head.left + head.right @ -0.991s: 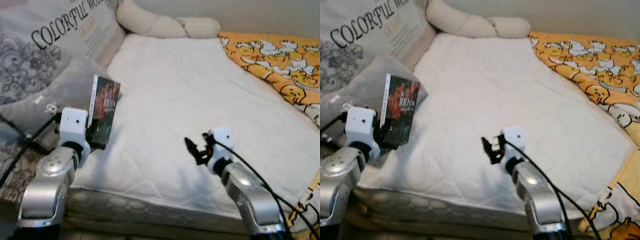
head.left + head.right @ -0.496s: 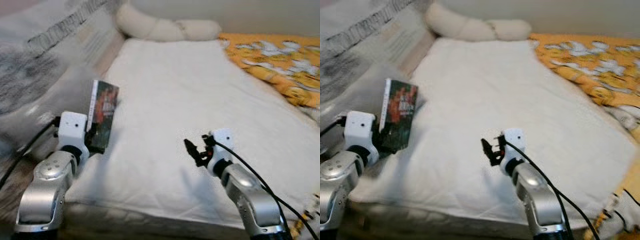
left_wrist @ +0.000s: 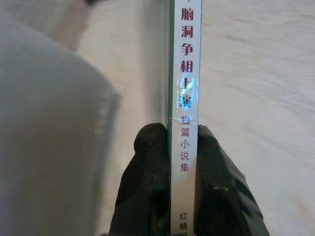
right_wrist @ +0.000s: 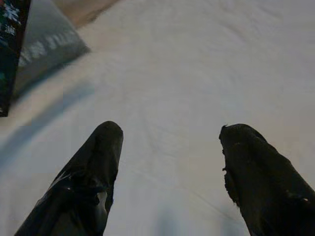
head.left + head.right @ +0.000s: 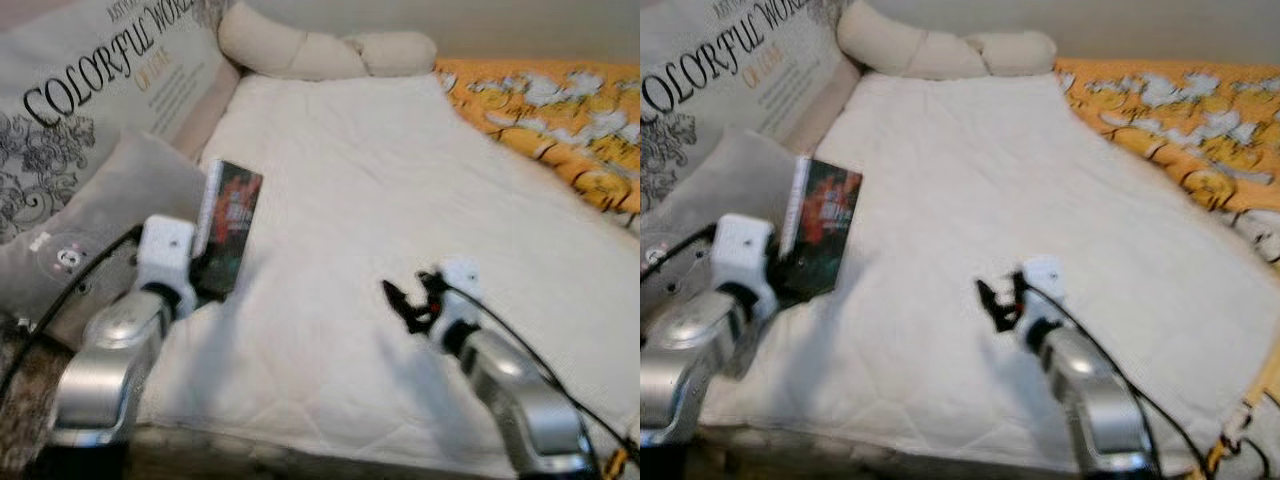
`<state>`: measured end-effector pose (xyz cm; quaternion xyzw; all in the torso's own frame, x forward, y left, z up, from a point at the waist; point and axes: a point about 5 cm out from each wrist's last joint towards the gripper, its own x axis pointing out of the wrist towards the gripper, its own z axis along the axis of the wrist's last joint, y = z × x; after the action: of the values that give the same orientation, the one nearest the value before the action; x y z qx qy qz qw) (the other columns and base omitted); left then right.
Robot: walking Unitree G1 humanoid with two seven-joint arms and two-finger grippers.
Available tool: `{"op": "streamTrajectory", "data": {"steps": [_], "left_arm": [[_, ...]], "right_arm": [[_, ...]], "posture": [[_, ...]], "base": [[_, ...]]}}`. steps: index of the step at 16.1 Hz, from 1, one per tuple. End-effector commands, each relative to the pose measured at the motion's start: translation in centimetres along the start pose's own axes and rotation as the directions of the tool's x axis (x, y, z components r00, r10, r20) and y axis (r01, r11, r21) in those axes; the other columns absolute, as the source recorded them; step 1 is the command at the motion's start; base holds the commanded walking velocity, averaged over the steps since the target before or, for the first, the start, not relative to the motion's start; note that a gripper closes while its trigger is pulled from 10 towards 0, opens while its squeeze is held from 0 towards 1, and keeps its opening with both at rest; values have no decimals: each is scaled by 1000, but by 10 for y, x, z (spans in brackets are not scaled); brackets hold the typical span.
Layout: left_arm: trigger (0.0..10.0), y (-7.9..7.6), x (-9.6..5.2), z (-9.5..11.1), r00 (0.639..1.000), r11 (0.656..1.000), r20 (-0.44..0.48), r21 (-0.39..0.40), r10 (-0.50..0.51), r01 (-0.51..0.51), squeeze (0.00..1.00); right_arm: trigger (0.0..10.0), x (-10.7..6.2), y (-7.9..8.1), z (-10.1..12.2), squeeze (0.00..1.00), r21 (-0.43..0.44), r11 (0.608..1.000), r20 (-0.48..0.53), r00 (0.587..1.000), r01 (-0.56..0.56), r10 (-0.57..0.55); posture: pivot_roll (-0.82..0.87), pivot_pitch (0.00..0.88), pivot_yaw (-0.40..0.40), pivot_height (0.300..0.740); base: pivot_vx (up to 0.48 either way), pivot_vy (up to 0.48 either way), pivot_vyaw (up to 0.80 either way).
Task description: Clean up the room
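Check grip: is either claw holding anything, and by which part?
Left claw holds the book upright, fingers pinched on either side of its spine end. Right claw is open over the white bed, holding nothing.

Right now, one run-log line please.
left gripper: shut on dark-covered paperback book, upright | right gripper: open, over white quilted mattress

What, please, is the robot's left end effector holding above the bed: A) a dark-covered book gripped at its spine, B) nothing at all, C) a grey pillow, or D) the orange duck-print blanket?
A: the left end effector has a black finger on either side of the white spine of the book, held upright above the white mattress pad, while the right end effector hangs open.
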<state>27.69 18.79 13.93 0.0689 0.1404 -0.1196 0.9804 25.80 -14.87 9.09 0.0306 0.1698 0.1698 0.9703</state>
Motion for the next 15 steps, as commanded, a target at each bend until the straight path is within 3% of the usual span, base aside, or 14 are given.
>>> {"op": "streamTrajectory", "data": {"steps": [1, 3, 6, 9, 11, 12, 14, 15], "left_arm": [[10000, 2, 6, 4, 999, 999, 2, 0, -37, 37, 0], [10000, 2, 17, 3, 994, 994, -32, -17, -106, 105, 0], [10000, 1, 40, 7, 971, 966, -71, -139, -229, 217, 0], [10000, -2, 69, 20, 932, 874, -40, -363, -360, 322, 0], [10000, -6, 82, 22, 914, 811, -23, -470, -405, 347, 0], [10000, -7, 86, 22, 909, 798, -26, -491, -415, 350, 0], [10000, -11, 94, 12, 898, 724, -41, -608, -438, 325, 0], [10000, -16, 97, 5, 891, 671, -35, -672, -452, 314, 0]], "right_arm": [[10000, -1, 3, 6, 0, -9, 999, 16, 999, -36, 36], [10000, -4, 3, 9, 0, -57, 995, 9, 997, -81, 82], [10000, -13, 0, 15, 0, -101, 978, -7, 984, -180, 180], [10000, -29, 0, 25, 0, -129, 941, -41, 950, -312, 310], [10000, -41, -1, 32, 0, -139, 919, -65, 929, -369, 363], [10000, -44, -1, 34, 0, -142, 913, -75, 924, -383, 375], [10000, -58, -2, 39, 0, -142, 906, -101, 916, -399, 388], [10000, -68, -2, 40, 0, -136, 905, -122, 913, -403, 388]], "posture": [[24, 0, 52, 740], [9, 0, 62, 740], [-16, 0, 75, 740], [-49, 0, 89, 740], [-80, 0, 93, 740], [-80, 0, 93, 740], [-135, 32, 100, 740], [-156, 53, 105, 740]], "base": [[0, 0, 0], [0, 0, 0], [0, 0, 0], [0, 0, 0], [0, 0, 0], [0, 0, 0], [0, 0, 0], [0, 0, 0]]}}
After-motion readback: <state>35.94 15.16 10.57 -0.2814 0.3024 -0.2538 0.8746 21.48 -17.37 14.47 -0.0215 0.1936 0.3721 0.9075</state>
